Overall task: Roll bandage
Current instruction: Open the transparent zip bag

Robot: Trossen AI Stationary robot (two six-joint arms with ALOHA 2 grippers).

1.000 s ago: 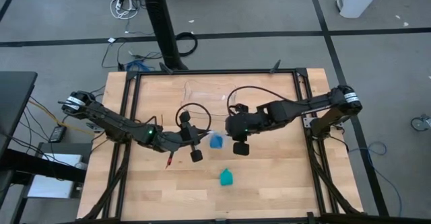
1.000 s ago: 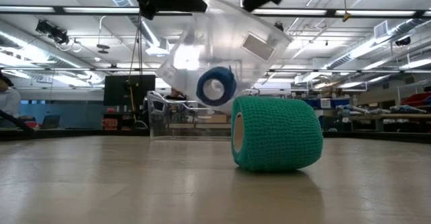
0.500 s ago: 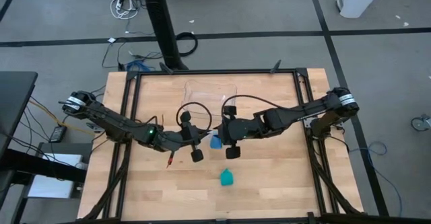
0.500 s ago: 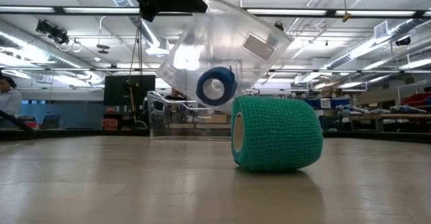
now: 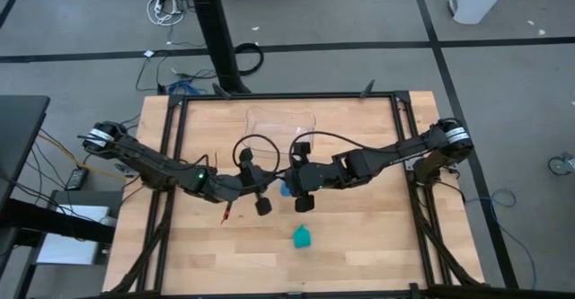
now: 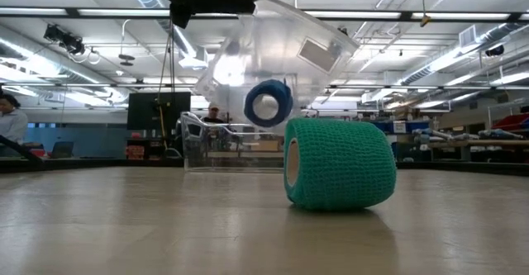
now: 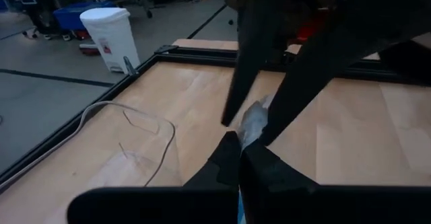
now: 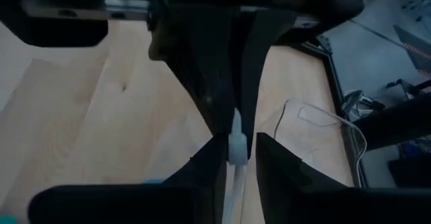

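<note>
Shifted leftward, my right gripper (image 5: 289, 189) meets my left gripper (image 5: 275, 188), the left clamped on a clear plastic bag, the right still closing on it; soft, light bandage (image 5: 302, 237) at 6 o'clock suits a side grip.

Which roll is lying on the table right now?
The teal-green bandage, lying on its side on the table; the smaller bright-blue roll hangs inside the lifted clear bag.

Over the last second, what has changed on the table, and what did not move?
The right gripper swept across the table toward the left gripper and now meets it at the lifted clear plastic bag. The bright-blue roll inside shifted slightly up and sideways. The left arm kept its pose, and the teal-green bandage stayed put on the table.
</note>
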